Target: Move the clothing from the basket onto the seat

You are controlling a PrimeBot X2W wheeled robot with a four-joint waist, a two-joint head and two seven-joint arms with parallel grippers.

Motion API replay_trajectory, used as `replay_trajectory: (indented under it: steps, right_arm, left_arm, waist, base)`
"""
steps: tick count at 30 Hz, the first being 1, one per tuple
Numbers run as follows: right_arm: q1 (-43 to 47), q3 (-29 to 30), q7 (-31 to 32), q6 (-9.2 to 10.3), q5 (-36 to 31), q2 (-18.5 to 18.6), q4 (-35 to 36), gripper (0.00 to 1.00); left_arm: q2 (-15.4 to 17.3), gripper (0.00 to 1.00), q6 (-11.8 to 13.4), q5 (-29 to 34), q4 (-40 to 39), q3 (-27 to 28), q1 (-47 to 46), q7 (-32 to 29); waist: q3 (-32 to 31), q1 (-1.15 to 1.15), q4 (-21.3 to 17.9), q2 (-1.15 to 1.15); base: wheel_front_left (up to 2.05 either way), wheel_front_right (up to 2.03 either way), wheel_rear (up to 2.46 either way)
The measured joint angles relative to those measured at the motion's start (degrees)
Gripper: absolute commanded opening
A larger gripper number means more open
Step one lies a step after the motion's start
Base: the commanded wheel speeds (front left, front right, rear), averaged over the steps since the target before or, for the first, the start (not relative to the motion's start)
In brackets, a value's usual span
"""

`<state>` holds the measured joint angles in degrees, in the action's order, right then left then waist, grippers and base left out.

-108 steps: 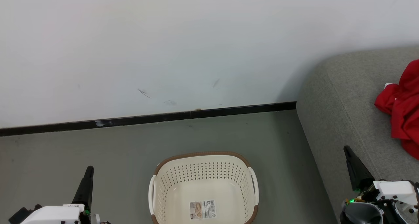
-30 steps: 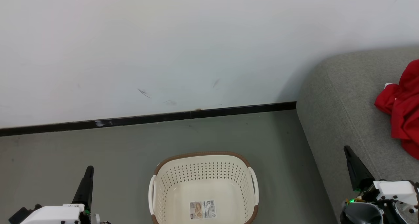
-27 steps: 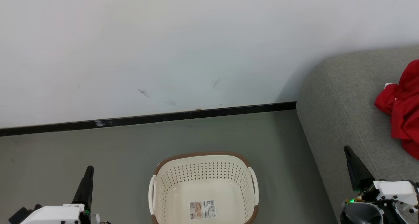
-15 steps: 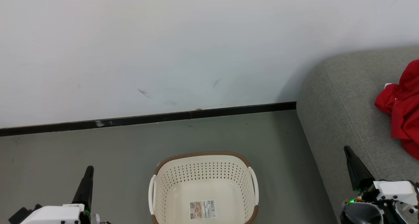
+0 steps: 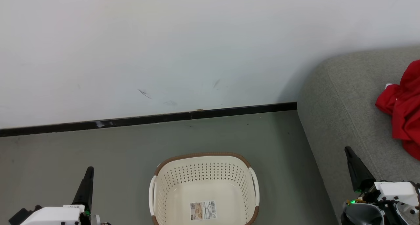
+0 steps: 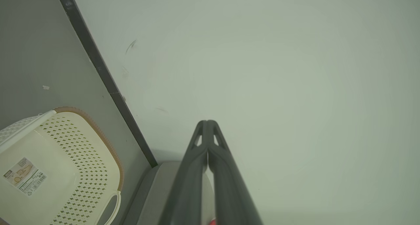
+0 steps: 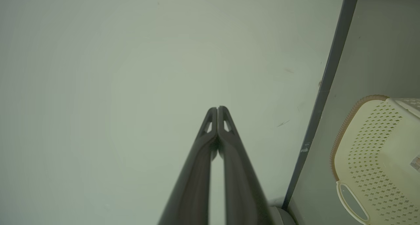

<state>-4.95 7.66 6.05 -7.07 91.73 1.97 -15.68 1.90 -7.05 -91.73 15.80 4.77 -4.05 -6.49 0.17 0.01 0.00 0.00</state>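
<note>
red clothing (image 5: 403, 108) on the seat (image 5: 341, 100) runs off frame.

The basket (image 5: 203, 172) is smooth cream plastic with a ribbed brown rim and a paper sticker (image 5: 203, 210) inside. Right of the basket, the seat (image 5: 341, 103) is coarse grey woven cloth under soft matt red clothing (image 5: 405, 110). My left gripper (image 6: 207, 122) has matt dark fingers (image 6: 193, 172).
</note>
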Motion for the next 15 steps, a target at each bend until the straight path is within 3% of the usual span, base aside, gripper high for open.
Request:
replay_trajectory:
  steps: [15]
  right_arm:
    - [0.0,0.0,0.0,0.0,0.0,0.0,0.0,0.0]
  left_arm:
    - [0.0,0.0,0.0,0.0,0.0,0.0,0.0,0.0]
  waist:
    - [0.0,0.0,0.0,0.0]
  base:
    - [0.0,0.0,0.0]
